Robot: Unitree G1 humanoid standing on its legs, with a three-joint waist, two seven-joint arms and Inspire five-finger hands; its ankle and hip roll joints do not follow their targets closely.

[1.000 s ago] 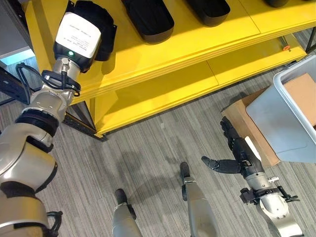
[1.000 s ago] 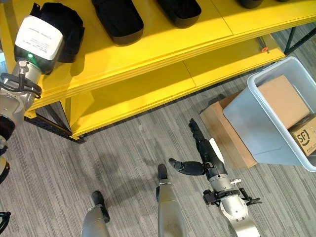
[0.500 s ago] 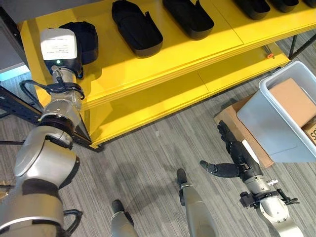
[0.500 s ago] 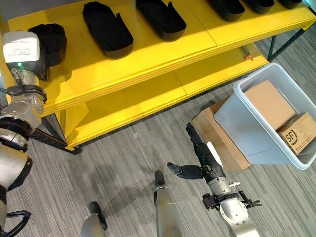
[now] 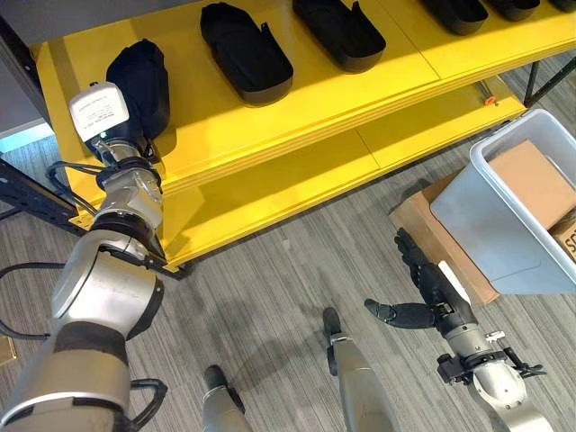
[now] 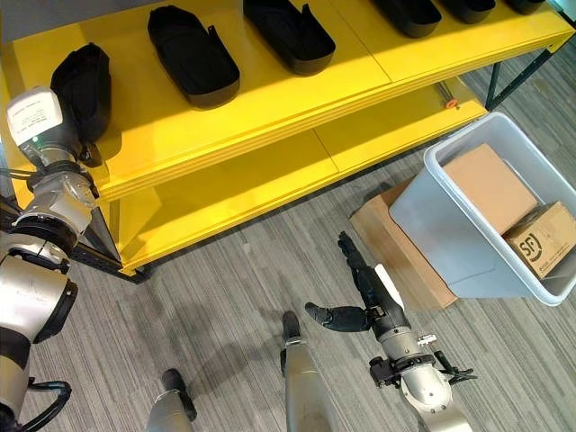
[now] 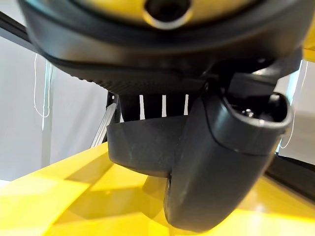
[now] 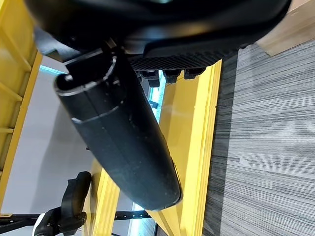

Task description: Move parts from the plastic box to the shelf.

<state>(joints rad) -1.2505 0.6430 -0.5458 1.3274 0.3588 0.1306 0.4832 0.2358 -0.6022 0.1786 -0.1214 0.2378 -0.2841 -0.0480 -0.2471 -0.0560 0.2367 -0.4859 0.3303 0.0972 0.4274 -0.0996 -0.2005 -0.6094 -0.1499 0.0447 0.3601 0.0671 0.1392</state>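
The part in hand is a black moulded tray-like part, at the upper left of the left eye view, standing tipped on its side on the top board of the yellow shelf. The left hand is at it — in the left wrist view the thumb curls over the part's thin rim with the fingers behind the wall, so it reads as a pinch on the edge. The part looks like a light, stiff plastic shell with a matte, slightly grainy skin and rounded corners; probably not fragile, but the smooth wall could slip in a loose pinch, and the rim seems the best place to take hold. Several like parts lie flat, open side up, further right along the same board, oblong and shallow.

The grey plastic box sits at the right edge, above the striped grey floor, smooth-walled and translucent-looking, resting on a cardboard box. Inside it lie brown cardboard cartons — no black part can be made out there.

The right hand hangs low at the lower middle-right, fingers straight and relaxed, thumb spread sideways, holding nothing
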